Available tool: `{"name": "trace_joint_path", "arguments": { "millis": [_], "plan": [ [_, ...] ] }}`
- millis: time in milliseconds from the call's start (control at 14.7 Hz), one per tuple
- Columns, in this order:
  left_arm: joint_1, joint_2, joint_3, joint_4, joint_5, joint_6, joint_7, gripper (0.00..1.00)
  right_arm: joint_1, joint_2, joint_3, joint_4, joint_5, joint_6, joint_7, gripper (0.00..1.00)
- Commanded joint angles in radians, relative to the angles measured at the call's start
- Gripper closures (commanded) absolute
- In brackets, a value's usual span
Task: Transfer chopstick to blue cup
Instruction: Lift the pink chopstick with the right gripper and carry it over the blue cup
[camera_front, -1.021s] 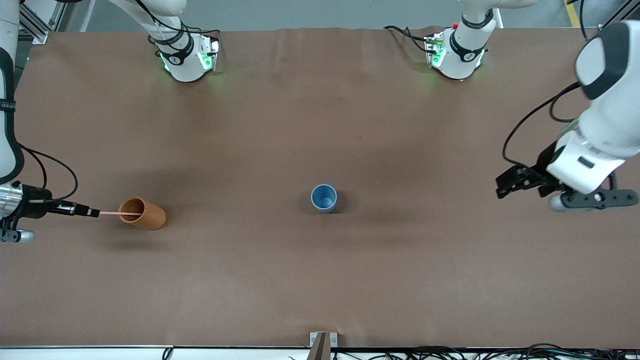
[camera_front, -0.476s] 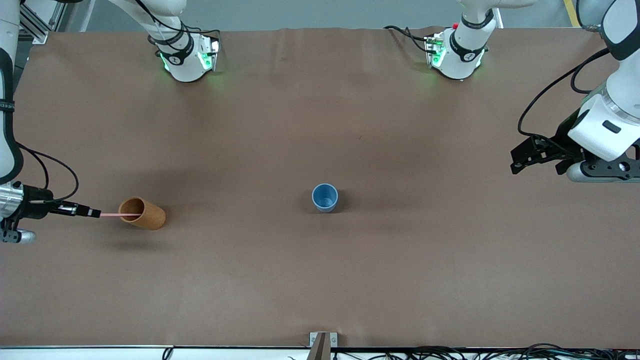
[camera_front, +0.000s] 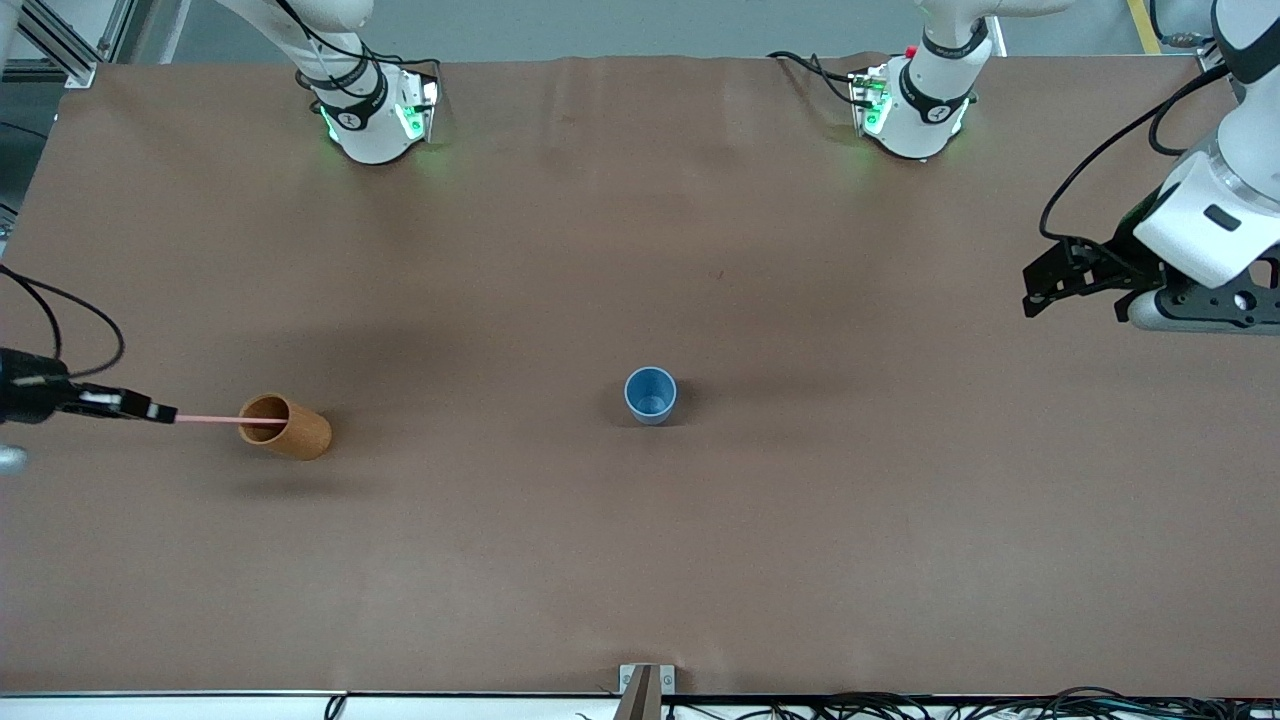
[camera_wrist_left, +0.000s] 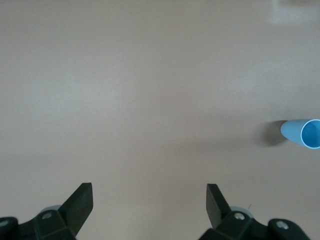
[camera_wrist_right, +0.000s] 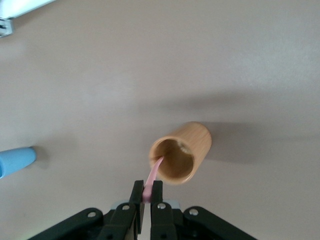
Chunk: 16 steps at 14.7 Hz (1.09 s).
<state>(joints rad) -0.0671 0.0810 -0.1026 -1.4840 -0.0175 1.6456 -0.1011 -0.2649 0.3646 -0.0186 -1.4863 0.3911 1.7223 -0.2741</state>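
The pale-pink chopstick (camera_front: 215, 419) (camera_wrist_right: 154, 176) slants up out of the orange-brown wooden cup (camera_front: 287, 427) (camera_wrist_right: 181, 152), its lower end still inside. My right gripper (camera_front: 160, 411) (camera_wrist_right: 148, 192) is shut on the chopstick's upper end, above the table at the right arm's end. The blue cup (camera_front: 650, 395) (camera_wrist_left: 302, 133) (camera_wrist_right: 15, 161) stands upright near the table's middle, with nothing in it. My left gripper (camera_front: 1040, 290) (camera_wrist_left: 149, 197) hangs open and empty over the left arm's end of the table, well away from both cups.
A brown sheet (camera_front: 640, 560) covers the table. Both arm bases (camera_front: 375, 110) (camera_front: 915, 105) stand along its edge farthest from the front camera. A small metal bracket (camera_front: 646, 682) sits at the edge nearest that camera.
My right gripper has risen and drawn toward the right arm's end, pulling the chopstick farther out of the wooden cup. The left arm has lifted and pulled back toward its end.
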Motion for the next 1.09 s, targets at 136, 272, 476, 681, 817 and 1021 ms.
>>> {"name": "trace_joint_path", "arguments": {
  "millis": [136, 272, 476, 681, 817, 1021],
  "plan": [
    [0.044, -0.041, 0.003, -0.036, -0.013, -0.006, 0.07, 0.0, 0.174, -0.176, 0.008, 0.023, -0.191, -0.056, 0.184, 0.99],
    [0.053, -0.049, 0.006, -0.044, -0.013, -0.013, 0.109, 0.0, 0.29, -0.187, 0.008, 0.038, -0.228, -0.05, 0.316, 0.99],
    [0.01, -0.063, 0.041, -0.05, -0.015, -0.035, 0.11, 0.0, 0.497, -0.182, 0.008, 0.067, -0.329, 0.005, 0.561, 0.99],
    [0.007, -0.07, 0.04, -0.058, -0.013, -0.039, 0.101, 0.0, 0.715, -0.176, 0.006, 0.069, -0.405, 0.107, 0.885, 0.99],
    [0.019, -0.072, 0.038, -0.053, -0.015, -0.041, 0.101, 0.0, 0.871, -0.153, 0.006, 0.086, -0.496, 0.164, 1.103, 0.99],
    [0.021, -0.058, 0.041, -0.03, -0.012, -0.041, 0.112, 0.0, 0.999, -0.08, 0.006, 0.086, -0.596, 0.244, 1.306, 0.99]
  ]
}}
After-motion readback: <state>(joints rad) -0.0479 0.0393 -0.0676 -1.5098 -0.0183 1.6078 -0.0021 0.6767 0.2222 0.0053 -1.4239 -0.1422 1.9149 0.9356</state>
